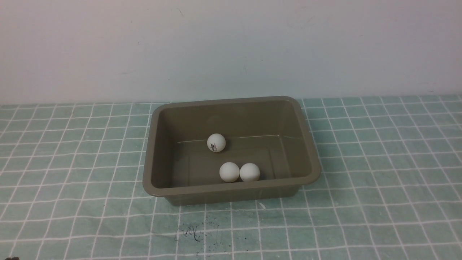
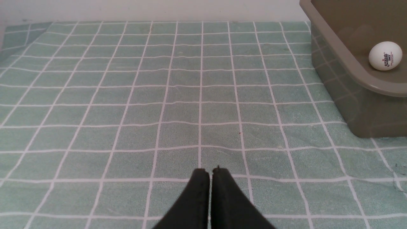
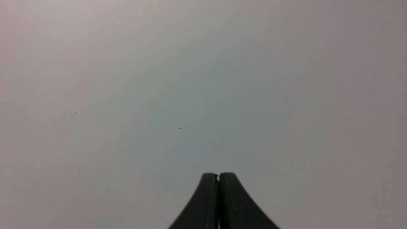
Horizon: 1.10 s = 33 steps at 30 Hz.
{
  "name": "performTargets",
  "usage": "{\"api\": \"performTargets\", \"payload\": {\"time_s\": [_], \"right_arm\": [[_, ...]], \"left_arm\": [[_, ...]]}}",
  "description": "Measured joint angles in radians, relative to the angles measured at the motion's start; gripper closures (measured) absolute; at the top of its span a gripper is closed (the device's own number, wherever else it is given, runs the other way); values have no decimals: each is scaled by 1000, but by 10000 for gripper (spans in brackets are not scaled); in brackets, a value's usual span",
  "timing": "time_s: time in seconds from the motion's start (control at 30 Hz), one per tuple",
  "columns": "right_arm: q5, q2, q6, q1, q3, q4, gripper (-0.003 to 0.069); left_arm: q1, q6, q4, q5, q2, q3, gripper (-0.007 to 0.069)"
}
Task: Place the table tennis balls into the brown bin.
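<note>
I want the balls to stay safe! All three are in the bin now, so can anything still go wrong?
Probably little. The balls are light and loose in the bin, so a bump to it might set them rolling or bouncing, though its walls look high. The left gripper is shut, low over the cloth beside the bin; a careless swing could knock the bin. The right gripper is shut and faces only a blank wall.

This looks like a bare test setup in a lab or plain room rather than a home. A table [image 1: 379,187] is covered by a mint-green cloth [image 1: 72,173] with a white grid, pushed against a blank off-white wall [image 1: 231,47] at 12 o'clock, with faint ink scribbles [image 1: 195,233] at 6 o'clock.
</note>
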State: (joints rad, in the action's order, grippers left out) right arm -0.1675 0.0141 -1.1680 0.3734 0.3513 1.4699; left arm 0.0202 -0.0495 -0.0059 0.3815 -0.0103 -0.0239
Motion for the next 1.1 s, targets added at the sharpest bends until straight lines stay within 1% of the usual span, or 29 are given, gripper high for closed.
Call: {"api": "performTargets", "payload": {"time_s": [0.03,0.07,0.1,0.13,0.17,0.23,0.3,0.33,0.37,0.43,0.47,0.5,0.53,0.57,0.6,0.63,0.67,0.7,0.77,0.8,0.93,1.1], "right_arm": [[3,0,0,0,0,-8,673],[11,0,0,0,0,-42,673],[16,0,0,0,0,-84,673],[17,0,0,0,0,-171,673],[17,0,1,0,0,-188,673],[8,0,13,0,0,-374,673],[-12,0,63,0,0,-568,673],[-38,0,165,0,0,-722,673],[-54,0,210,0,0,-799,673],[-92,0,365,0,0,-964,673],[-123,0,499,0,0,-1082,673],[-128,0,518,0,0,-1082,673],[-148,0,614,0,-1,-1159,673],[-175,0,774,0,-2,-1293,673],[-185,0,851,0,-2,-1348,673],[-187,0,892,0,-2,-1368,673],[-187,0,941,0,-3,-1414,673],[-187,0,953,0,-3,-1422,673],[-190,0,1071,0,-3,-1500,673],[-191,0,1101,0,-4,-1523,673],[-196,0,1147,0,-5,-1544,673],[-241,0,1154,-2,-10,-1528,673]], "left_arm": [[0,0,0,0,0,0,629],[0,0,0,0,0,0,629],[0,0,0,0,0,0,629],[0,0,6,0,0,0,629],[0,0,6,0,0,0,629],[0,0,6,0,0,0,629],[0,0,6,0,0,0,629],[0,0,6,0,0,0,629],[0,0,6,0,0,0,629],[0,0,6,0,0,0,629],[0,0,6,0,0,0,629],[0,0,6,0,0,0,629],[0,0,6,0,0,0,629],[0,0,6,0,0,0,629],[1,0,6,0,0,0,629],[1,0,6,0,0,0,629],[1,0,6,0,0,0,629],[1,0,6,0,0,0,629],[1,0,6,0,0,0,629],[1,0,6,0,0,0,629],[1,0,6,0,0,0,629],[1,0,6,0,0,0,629]]}}
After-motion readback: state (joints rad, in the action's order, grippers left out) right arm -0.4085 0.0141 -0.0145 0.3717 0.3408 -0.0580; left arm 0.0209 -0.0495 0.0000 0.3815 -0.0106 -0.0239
